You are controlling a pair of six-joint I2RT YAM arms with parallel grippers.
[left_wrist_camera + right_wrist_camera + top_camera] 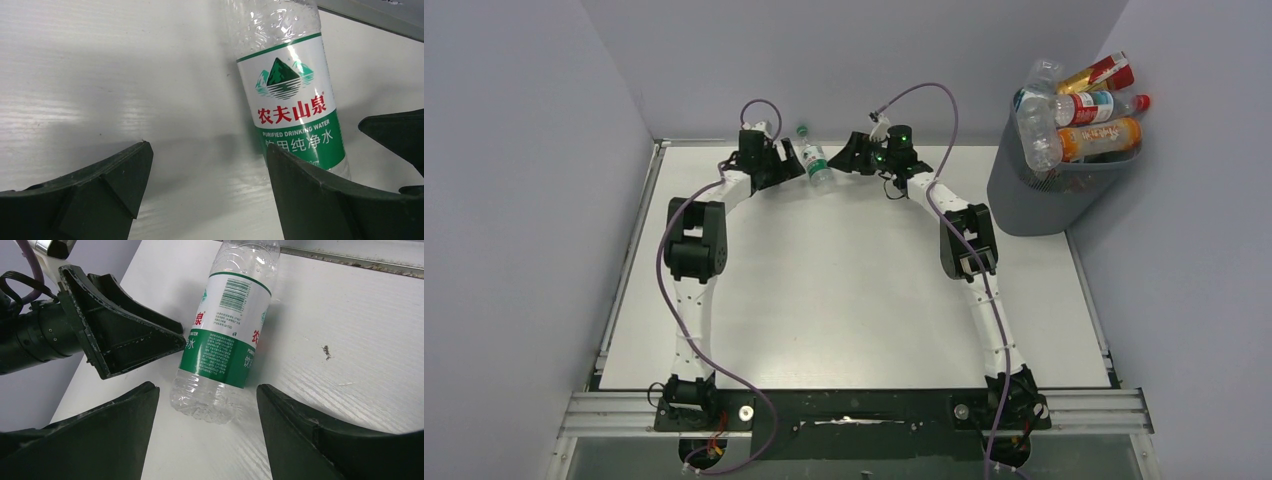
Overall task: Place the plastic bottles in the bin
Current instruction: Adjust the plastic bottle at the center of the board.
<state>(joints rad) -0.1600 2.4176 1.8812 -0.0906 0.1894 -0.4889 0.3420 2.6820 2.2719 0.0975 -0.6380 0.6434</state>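
Observation:
One clear plastic bottle [816, 163] with a green-and-white label and a green cap lies on the white table [844, 290] at its far edge. My left gripper [792, 165] is open on the bottle's left side. In the left wrist view the bottle [292, 100] lies ahead of the right finger, and the gap at the gripper [207, 147] holds only bare table. My right gripper [207, 390] is open, and the bottle's clear base [227, 335] sits just ahead between its fingertips. The left gripper's finger [130, 340] touches the bottle's side. The bin [1034, 200] stands at the right.
The grey bin holds several bottles [1079, 115] heaped above its rim, clear, orange and red-labelled. A metal rail [350, 257] runs along the table's far edge just behind the bottle. Grey walls close in the back and both sides.

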